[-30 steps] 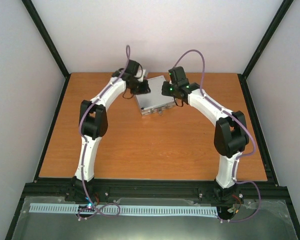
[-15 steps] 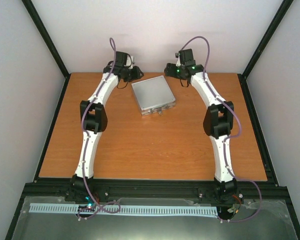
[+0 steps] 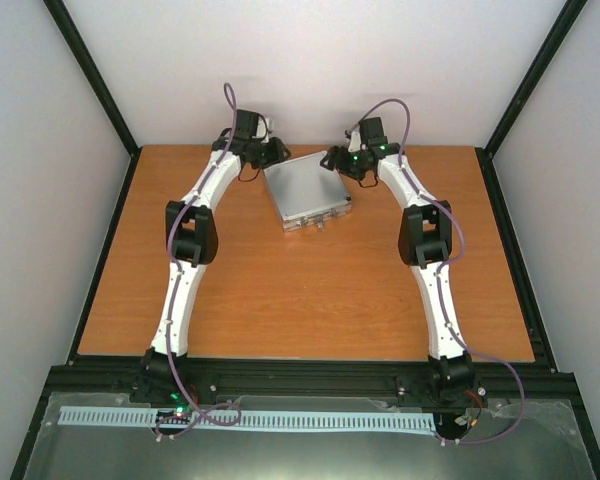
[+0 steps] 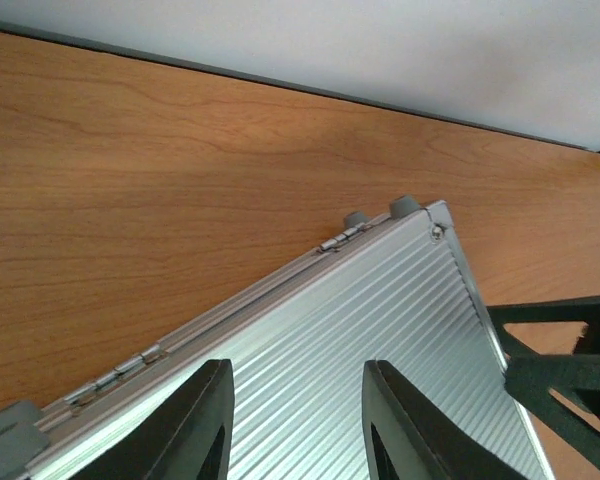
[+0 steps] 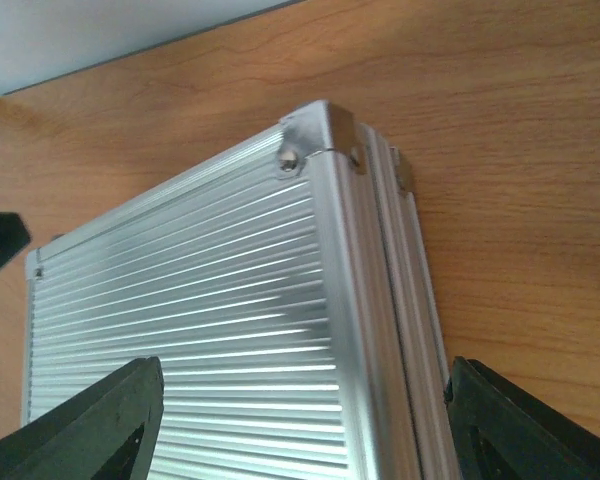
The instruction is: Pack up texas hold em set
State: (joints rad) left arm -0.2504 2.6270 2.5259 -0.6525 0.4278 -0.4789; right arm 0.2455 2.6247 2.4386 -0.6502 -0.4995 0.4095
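Observation:
The texas hold em set shows as a closed ribbed silver case (image 3: 305,188) lying flat on the wooden table, latches toward the arms. My left gripper (image 3: 271,152) hovers at its far left corner, open, with nothing between the fingers; the left wrist view has the lid (image 4: 380,340) and hinge edge below the left gripper (image 4: 298,372). My right gripper (image 3: 333,161) is at the far right corner, wide open. In the right wrist view, the right gripper (image 5: 305,372) straddles the case's side edge (image 5: 200,300) without touching it.
The table (image 3: 280,300) is bare wood with a black frame (image 3: 300,375) along the near edge. White walls close in behind and at both sides. The far table edge runs just behind the case (image 4: 280,85).
Both grippers were shut over the case's far edge a second ago. They pulled back toward the wall and opened, then came slightly closer to the case corners. The case has not moved.

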